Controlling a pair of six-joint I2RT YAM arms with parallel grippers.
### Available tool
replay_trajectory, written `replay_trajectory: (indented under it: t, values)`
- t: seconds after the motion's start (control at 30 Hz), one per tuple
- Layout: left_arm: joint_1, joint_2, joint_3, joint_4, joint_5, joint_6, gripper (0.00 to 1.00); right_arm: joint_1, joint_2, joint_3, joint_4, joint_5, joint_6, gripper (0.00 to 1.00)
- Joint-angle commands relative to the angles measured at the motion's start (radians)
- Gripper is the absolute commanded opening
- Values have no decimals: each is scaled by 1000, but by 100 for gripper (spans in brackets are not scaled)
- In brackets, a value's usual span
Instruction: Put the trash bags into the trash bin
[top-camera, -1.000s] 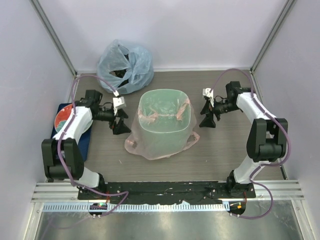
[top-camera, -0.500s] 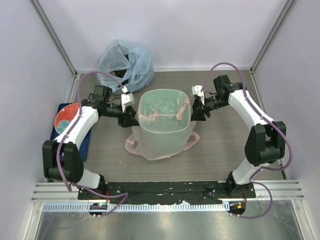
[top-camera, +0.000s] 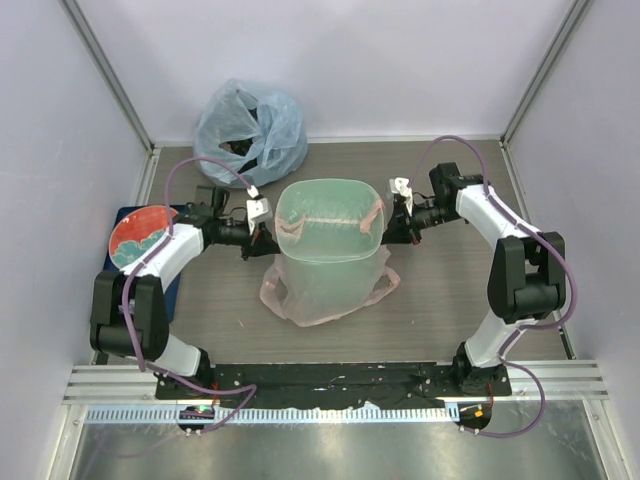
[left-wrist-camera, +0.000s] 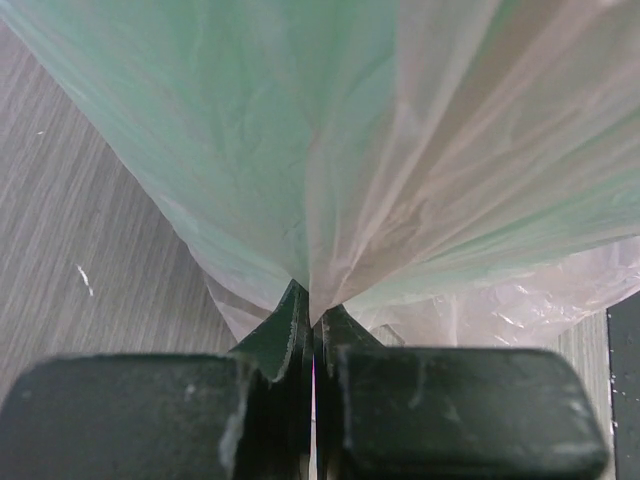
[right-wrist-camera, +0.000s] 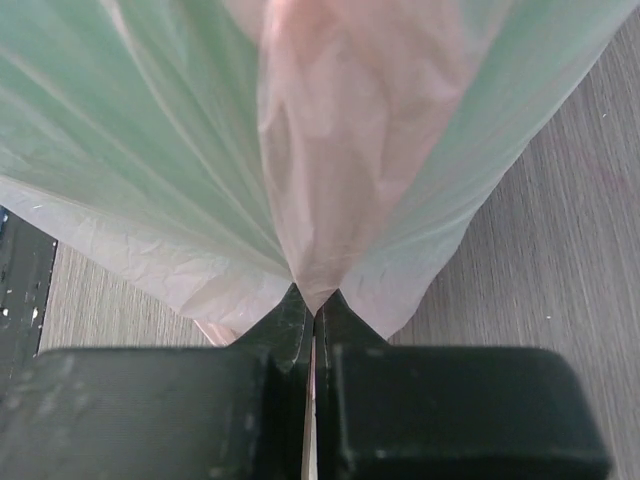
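The mint-green trash bin (top-camera: 328, 232) stands mid-table with the thin pale-pink trash bag (top-camera: 300, 300) stretched over it and bunched round its foot. My left gripper (top-camera: 266, 238) presses at the bin's left side, shut on a pinch of the pink film. In the left wrist view the film (left-wrist-camera: 440, 150) fans out from the closed tips of the gripper (left-wrist-camera: 312, 305). My right gripper (top-camera: 388, 228) is at the bin's right side, likewise shut on a fold of the bag (right-wrist-camera: 340, 120), which converges into the tips of the gripper (right-wrist-camera: 313, 300).
A bulging pale-blue plastic bag (top-camera: 250, 130) sits at the back left against the wall. A red and teal plate (top-camera: 140, 238) lies on a blue pad (top-camera: 172, 290) at the left edge. Walls and metal posts enclose the table.
Both arms swung inward from either side of the bin to its sides. Both grippers went from open to shut, pinching the pink bag.
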Motion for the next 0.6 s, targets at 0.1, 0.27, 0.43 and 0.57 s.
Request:
replay_trajectory:
  t: [0.1,0.27,0.43,0.57]
  values:
    - [12,34,-8,39,-123,-12,0,-34,61,-36,62,130,-12,1]
    - [21,-46,-5,-20,-114,-27,53,-52,-12,-10,14,142,50,60]
    - [67,-167,40,-96,-140,-113,79,-107,-159,85,-169,217,83,91]
    - [131,-231,58,-150,-157,-192,92,-144,-221,210,-335,361,109,93]
